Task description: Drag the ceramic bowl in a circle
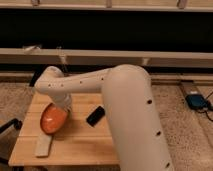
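Observation:
The ceramic bowl (53, 120), round and glossy orange, is held tilted over the left part of the wooden table (80, 145). My gripper (64, 108) comes down from the white arm onto the bowl's upper right rim and is shut on it. The wrist hides most of the gripper, and the big white forearm fills the middle and right of the view.
A flat black phone (95, 115) lies just right of the bowl. A small pale block (43, 145) rests near the table's front left edge, just below the bowl. A blue object (196, 101) lies on the floor at the right. A dark wall with rails runs behind.

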Controlling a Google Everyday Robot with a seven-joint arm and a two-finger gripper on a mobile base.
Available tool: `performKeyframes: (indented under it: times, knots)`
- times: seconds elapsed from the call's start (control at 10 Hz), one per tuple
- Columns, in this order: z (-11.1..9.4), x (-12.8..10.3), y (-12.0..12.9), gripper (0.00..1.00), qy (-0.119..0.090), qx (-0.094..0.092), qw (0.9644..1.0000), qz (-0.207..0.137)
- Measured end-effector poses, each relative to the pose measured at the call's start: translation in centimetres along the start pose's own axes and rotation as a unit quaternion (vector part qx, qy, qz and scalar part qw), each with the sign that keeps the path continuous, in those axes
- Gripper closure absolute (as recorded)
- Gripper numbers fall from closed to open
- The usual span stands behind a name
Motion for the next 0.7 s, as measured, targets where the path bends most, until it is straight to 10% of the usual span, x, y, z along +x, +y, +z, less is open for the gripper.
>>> performKeyframes:
  times: [0.7]
  knots:
    - [-0.7,8.5,-2.2,0.97,0.007,0.008,0.9999,-0.009]
